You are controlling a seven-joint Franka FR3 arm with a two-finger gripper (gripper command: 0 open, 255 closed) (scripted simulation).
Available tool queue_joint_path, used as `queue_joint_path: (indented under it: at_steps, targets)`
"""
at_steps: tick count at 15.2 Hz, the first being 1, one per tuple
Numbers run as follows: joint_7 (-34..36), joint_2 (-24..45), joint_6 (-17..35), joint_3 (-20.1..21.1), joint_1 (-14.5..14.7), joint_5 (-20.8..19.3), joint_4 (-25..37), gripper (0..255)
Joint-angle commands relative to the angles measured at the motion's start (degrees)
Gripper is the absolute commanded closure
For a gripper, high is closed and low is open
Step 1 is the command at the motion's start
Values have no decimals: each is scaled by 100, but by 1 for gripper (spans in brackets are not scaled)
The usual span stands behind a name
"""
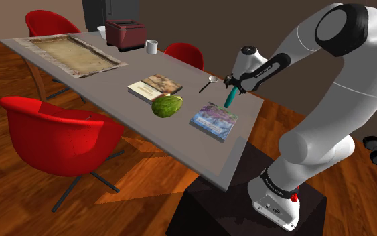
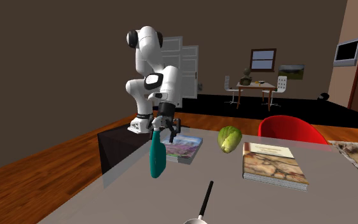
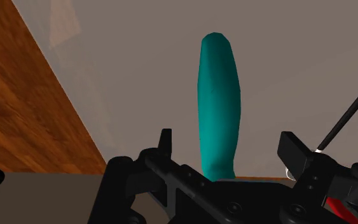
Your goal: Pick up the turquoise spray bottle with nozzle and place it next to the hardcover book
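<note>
Gripper [image 3: 228, 139] spread, straddling the top of the smooth, tapered turquoise spray bottle [image 3: 219, 102] without touching it. Best to centre on it, then close squarely before lifting, or it may tip.

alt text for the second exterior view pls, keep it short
A white arm has its black tool at the top of a turquoise spray bottle near the edge of the grey table. To its right in this view lie a purple-covered book, a green round fruit and a brown-covered book.
</note>
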Motion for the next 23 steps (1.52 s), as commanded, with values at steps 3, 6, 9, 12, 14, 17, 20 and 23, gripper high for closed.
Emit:
queue_joint_path:
  at_steps: [3, 6, 9, 12, 14, 17, 20, 23]
  targets:
    - [209, 335, 192, -94, -13, -226, 161, 0]
    - [233, 385, 219, -108, -15, -254, 187, 0]
    - [233, 385, 219, -109, -15, -254, 187, 0]
    - [232, 384, 218, -108, -15, -253, 187, 0]
    - [232, 384, 218, -108, -15, -253, 187, 255]
    - [233, 384, 218, -108, -14, -254, 187, 255]
    - [231, 385, 218, -108, -15, -253, 188, 255]
    - [141, 317, 170, -80, -30, -168, 176, 255]
